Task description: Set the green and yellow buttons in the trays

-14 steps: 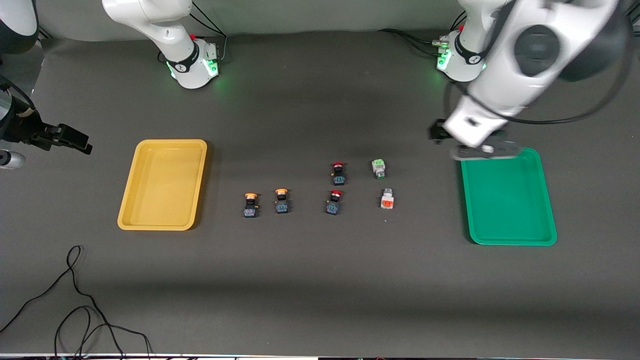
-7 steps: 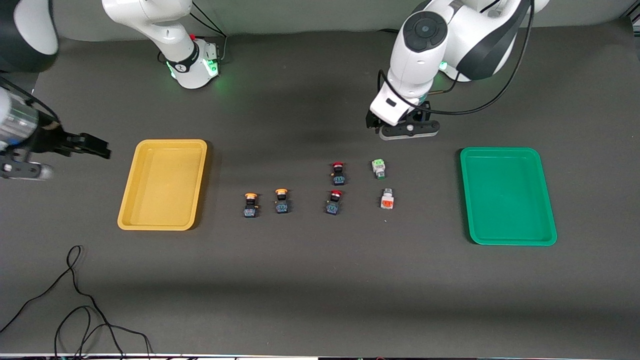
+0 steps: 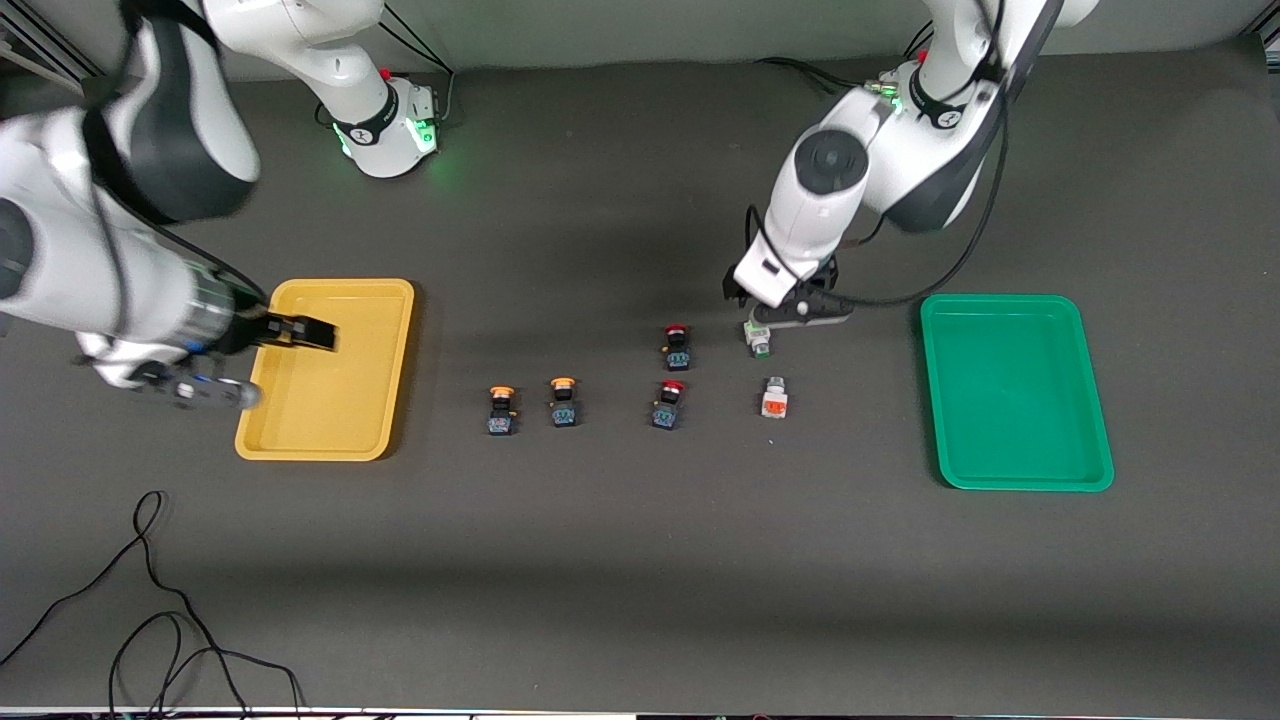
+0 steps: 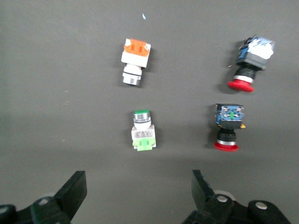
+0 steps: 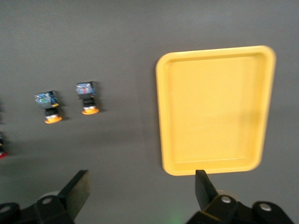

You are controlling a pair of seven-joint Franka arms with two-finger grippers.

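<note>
left fingers (image 4: 72, 191) spread (hovering) | green-marked button (image 4: 142, 131) ahead, untouched | right fingers (image 5: 79, 189) spread over yellow tray (image 5: 212, 109)

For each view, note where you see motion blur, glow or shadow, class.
Front view: the right arm over the yellow tray is smeared by motion; green lights glow at both arm bases; soft shadow bands cross the table. Left wrist view: the green-marked button is reasonably crisp. Right wrist view: slightly soft overall.

The front camera looks down from high across the table (image 3: 620, 560), facing both arm bases. The left wrist camera looks straight down, close over the green-marked button (image 4: 142, 133) (image 3: 757, 337); the right wrist camera, higher, shares the yellow tray (image 5: 215, 109) (image 3: 325, 440).
</note>
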